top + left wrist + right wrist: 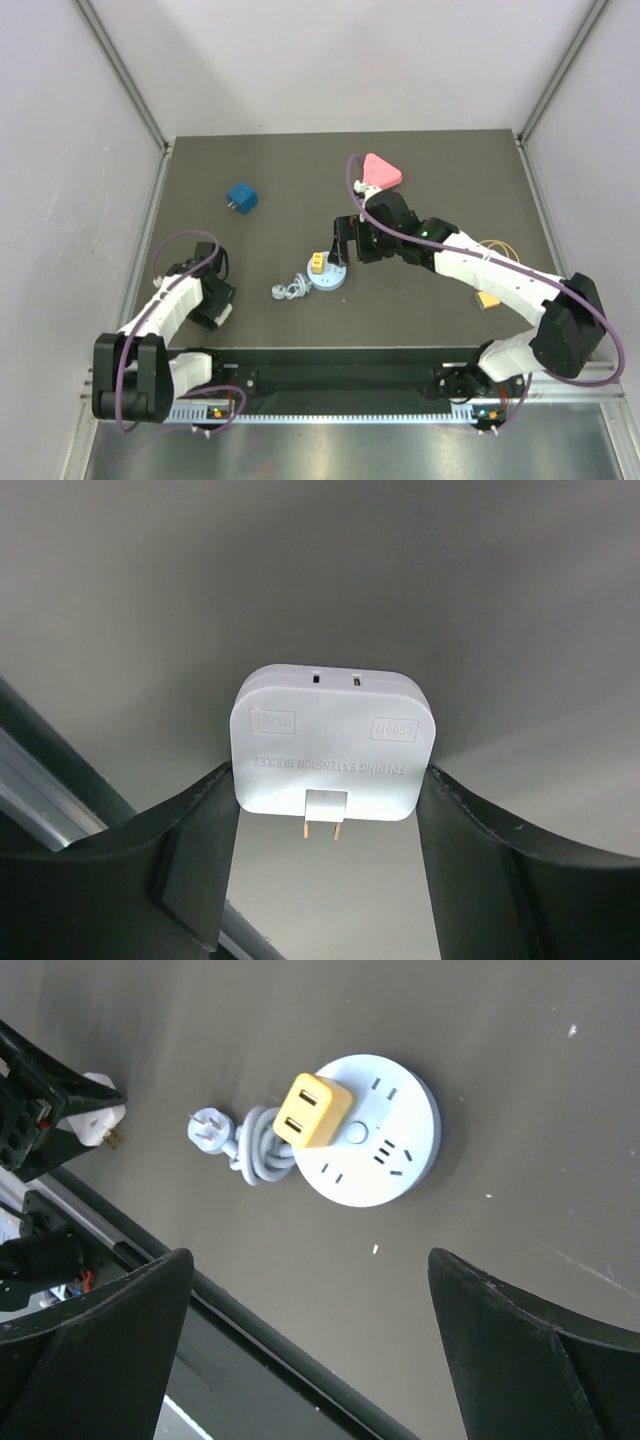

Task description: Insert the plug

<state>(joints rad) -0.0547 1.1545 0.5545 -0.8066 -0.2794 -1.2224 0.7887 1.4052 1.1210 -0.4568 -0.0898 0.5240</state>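
A white plug (330,745), a flat folding adapter with two copper pins pointing to the bottom of the left wrist view, sits between the fingers of my left gripper (330,780). Both fingers press against its sides. In the top view that gripper (218,305) is low at the table's near left. A round white socket (328,275) (370,1130) lies mid-table with a yellow adapter (312,1110) plugged into it and its coiled cord (245,1145) beside it. My right gripper (345,245) (310,1260) hovers over the socket, open and holding nothing.
A blue cube adapter (242,197) lies at the back left. A pink triangular piece (382,172) sits at the back centre. A yellow cable (495,250) and a small orange part (488,299) lie at the right. The black front rail (330,365) borders the near edge.
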